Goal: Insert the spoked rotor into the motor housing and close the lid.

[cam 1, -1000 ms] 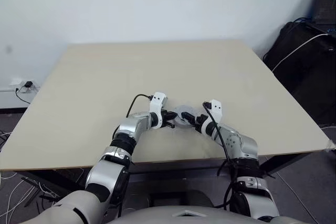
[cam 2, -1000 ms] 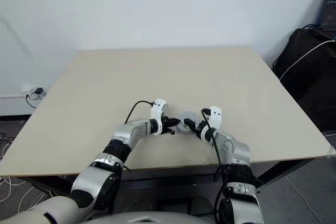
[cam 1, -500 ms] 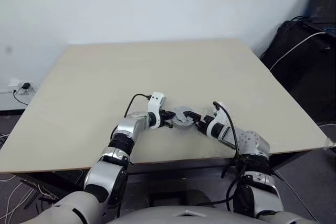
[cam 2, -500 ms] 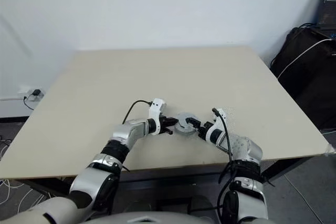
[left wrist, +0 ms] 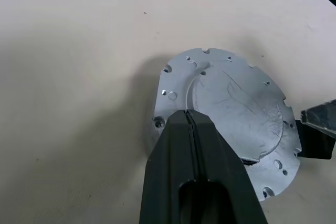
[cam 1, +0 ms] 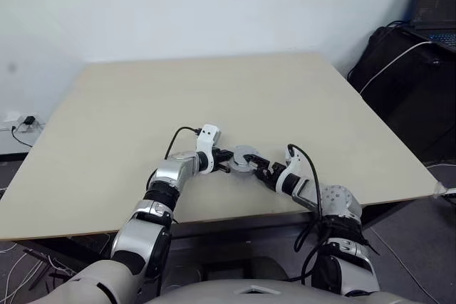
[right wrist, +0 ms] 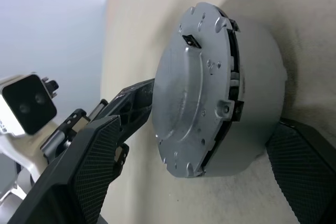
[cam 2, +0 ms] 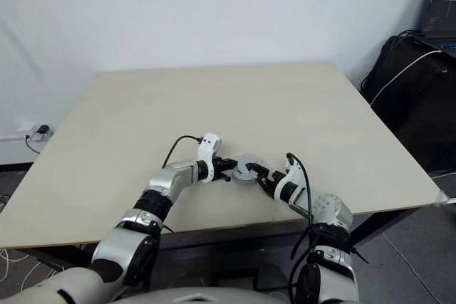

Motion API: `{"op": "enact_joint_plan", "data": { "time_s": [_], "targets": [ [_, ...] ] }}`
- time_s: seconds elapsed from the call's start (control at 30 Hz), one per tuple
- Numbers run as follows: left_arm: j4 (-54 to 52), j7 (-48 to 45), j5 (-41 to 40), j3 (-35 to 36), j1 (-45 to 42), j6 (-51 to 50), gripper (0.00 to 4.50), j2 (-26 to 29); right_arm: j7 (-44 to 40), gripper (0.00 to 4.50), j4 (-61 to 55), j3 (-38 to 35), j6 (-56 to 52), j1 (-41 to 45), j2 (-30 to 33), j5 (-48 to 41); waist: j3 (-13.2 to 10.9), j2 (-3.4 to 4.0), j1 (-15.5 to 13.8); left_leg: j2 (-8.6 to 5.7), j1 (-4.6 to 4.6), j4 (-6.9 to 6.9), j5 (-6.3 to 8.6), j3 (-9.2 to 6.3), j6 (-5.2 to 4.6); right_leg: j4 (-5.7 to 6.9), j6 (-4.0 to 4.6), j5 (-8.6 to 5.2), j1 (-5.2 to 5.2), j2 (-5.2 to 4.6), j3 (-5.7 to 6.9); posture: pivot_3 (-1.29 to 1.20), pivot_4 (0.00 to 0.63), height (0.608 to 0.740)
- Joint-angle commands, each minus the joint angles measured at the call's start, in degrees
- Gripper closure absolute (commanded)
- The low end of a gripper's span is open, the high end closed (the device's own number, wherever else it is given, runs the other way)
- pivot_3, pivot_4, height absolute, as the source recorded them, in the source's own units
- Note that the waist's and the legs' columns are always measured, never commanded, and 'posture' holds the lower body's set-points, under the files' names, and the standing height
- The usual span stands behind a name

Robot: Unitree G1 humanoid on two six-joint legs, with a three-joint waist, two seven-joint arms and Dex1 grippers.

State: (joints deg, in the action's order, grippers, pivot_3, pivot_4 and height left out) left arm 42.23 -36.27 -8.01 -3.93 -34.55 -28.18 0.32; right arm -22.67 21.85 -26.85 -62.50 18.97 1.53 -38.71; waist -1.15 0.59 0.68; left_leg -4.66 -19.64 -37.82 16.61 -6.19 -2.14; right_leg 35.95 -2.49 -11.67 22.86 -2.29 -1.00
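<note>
You are looking at an office or lab room set up for testing. A plain beige tabletop (cam 1: 214,90) stands against a bare white wall (cam 1: 214,5), and a wall socket with plugged-in cables (cam 1: 21,123) sits low at its left. At the right, black bags (cam 1: 402,83) lie heaped beneath a laptop (cam 1: 434,5).

Pale beige tabletop (cam 1: 214,90) bearing one round assembly.

The motor housing (right wrist: 262,108), capped by the silver-grey lid (cam 1: 244,154), rests directly on the tabletop near the middle of its front edge, well apart from all four corners.
</note>
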Motion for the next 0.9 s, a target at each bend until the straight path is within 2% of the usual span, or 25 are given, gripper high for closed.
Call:
{"op": "enact_joint_plan", "data": {
  "time_s": [0.03, 0.17, 0.2, 0.3, 0.37, 0.43, 0.6, 0.9],
  "targets": [
    [-0.1, -1.5, 0.1, -2.2, 0.2, -0.8, 4.5, -1.9, -0.3, 0.02, 0.5, 1.9, -0.7, 1.5, -3.1, -2.3, 0.0, 0.02, 0.0, 0.01, 0.02, -0.01, 0.0, 0.0, 0.0, 0.0, -0.01, 0.0, -0.03, 0.01, 0.01, 0.0, 0.0, 0.74],
    [0.0, -1.6, 0.4, -2.1, 0.1, -0.8, 4.5, -2.0, -1.2, 0.02, -0.4, 0.7, -0.2, 1.7, -3.7, -3.9, 0.0, 0.03, 0.1, 0.02, 0.03, -0.01, -0.01, 0.0, 0.01, 0.02, -0.02, 0.0, -0.02, 0.04, 0.03, 0.0, 0.0, 0.74],
    [0.0, -1.6, 0.4, -2.1, 0.1, -0.7, 4.5, -2.0, -1.3, 0.2, -0.4, 0.7, -0.3, 1.8, -3.7, -4.0, 0.0, 0.03, 0.2, 0.03, 0.02, -0.01, -0.01, 0.0, 0.01, 0.02, -0.02, 0.0, -0.01, 0.04, 0.02, 0.0, 0.0, 0.74],
    [0.1, -1.6, 0.5, -2.0, 0.2, -0.7, 4.5, -2.1, -1.5, 0.94, -0.6, 1.1, -0.5, 1.6, -3.7, -3.8, 0.0, 0.03, 0.1, 0.02, -0.02, -0.01, -0.01, 0.01, 0.01, 0.02, -0.01, 0.01, 0.04, 0.03, 0.0, 0.0, 0.0, 0.74],
    [0.1, -1.6, 0.6, -1.9, 0.2, -0.6, 4.5, -2.1, -1.6, 1.67, -0.6, 1.2, -0.5, 1.5, -3.7, -3.7, 0.0, 0.03, 0.1, 0.02, -0.05, 0.0, -0.01, 0.01, 0.01, 0.02, -0.01, 0.01, 0.07, 0.03, -0.01, 0.0, 0.0, 0.74],
    [0.1, -1.6, 0.7, -1.9, 0.3, -0.6, 4.5, -2.1, -1.2, 2.18, -0.4, 1.2, -0.6, 1.4, -3.7, -3.4, 0.0, 0.06, 0.3, 0.02, -0.06, 0.01, -0.01, 0.02, 0.02, 0.02, -0.01, 0.01, 0.08, 0.02, -0.02, 0.0, 0.0, 0.74],
    [0.1, -1.7, 1.1, -1.5, 0.4, -0.7, 4.5, -2.2, -0.6, 3.21, -0.2, 0.9, 0.1, 1.0, -3.5, -3.1, 0.0, 0.09, 0.4, 0.02, -0.01, -0.06, -0.02, 0.04, 0.03, 0.03, -0.09, 0.05, 0.01, 0.02, -0.02, 0.0, 0.0, 0.74],
    [-0.4, -2.0, 1.1, -1.4, 0.7, -0.8, 4.5, -2.2, 0.0, 3.21, -0.7, 0.6, 1.1, 0.1, -3.6, -2.8, 0.0, 0.1, 0.4, 0.02, 0.01, -0.06, -0.02, 0.03, 0.03, 0.04, -0.09, 0.05, 0.0, 0.02, -0.02, 0.0, 0.0, 0.74]
  ]
}}
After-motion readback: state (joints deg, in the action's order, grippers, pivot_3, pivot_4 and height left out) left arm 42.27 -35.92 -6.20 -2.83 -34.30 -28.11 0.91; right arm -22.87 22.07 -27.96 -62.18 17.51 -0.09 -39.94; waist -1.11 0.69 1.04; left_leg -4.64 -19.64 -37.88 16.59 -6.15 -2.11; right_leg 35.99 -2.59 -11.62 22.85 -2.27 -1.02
